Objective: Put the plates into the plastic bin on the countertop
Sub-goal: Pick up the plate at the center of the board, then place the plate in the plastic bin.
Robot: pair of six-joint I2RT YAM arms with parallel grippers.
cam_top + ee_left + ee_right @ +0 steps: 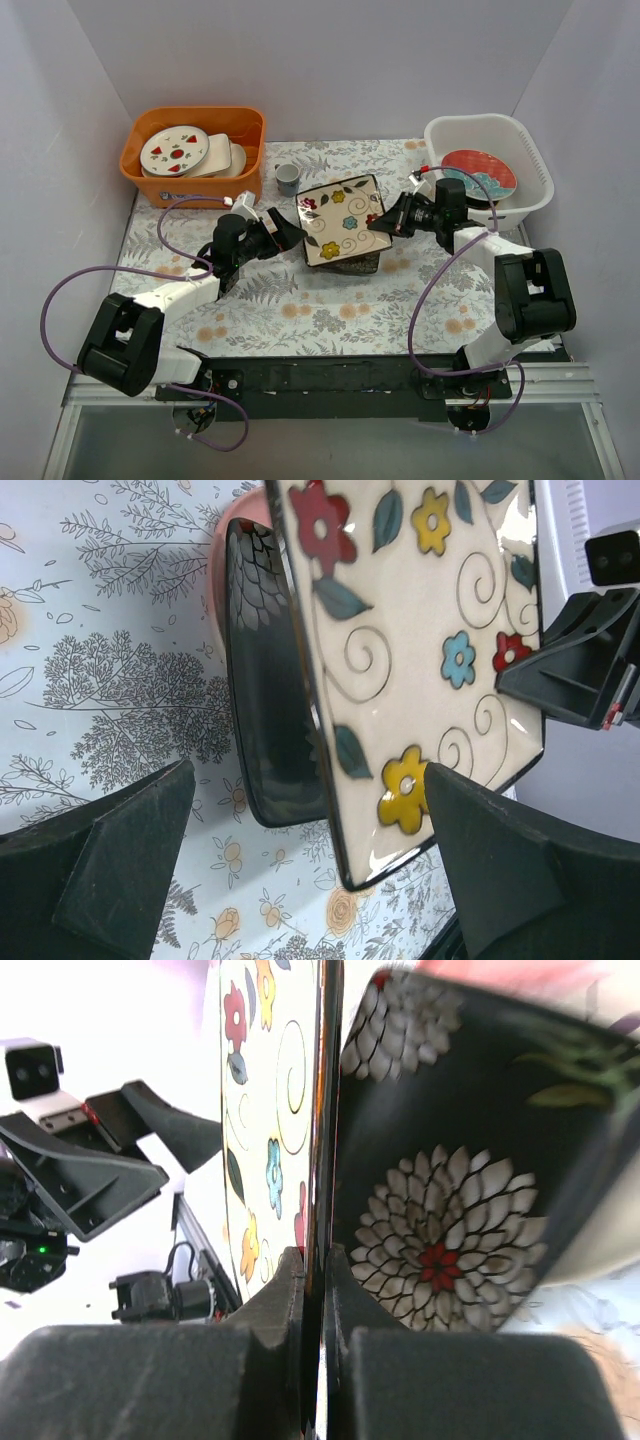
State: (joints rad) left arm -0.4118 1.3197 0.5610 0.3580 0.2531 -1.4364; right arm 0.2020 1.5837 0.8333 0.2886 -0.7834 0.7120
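Closest to the right wrist camera are the two thick black fingers of my right gripper. They are pressed together on the thin dark rim of the cream square plate. This plate is glazed and glossy, with painted red, yellow and blue flowers, green leaves and fine curling lines. Just behind it is the black square plate, also shiny, with white chrysanthemums that have red centres.

In the top view the cream square plate sits over the black square plate near the middle of the surface, between my two arms. Only a dark edge of the lower plate shows there. The left wrist view also shows a piece of a pink round plate under the black one.

My left gripper is spread wide, and its matte black fingers stand on both sides of a corner of the cream square plate. I cannot tell if either finger touches it.

The plastic bin is white, with slotted sides and a wide rounded rim. It stands at the far right corner, and a red-and-teal round plate lies inside it. At the far left an orange bin holds a white round plate with red and green marks, and plain pale plates. A small grey cup stands just beside it. The surface is flat and pale, printed with grey ferns and small orange flowers.
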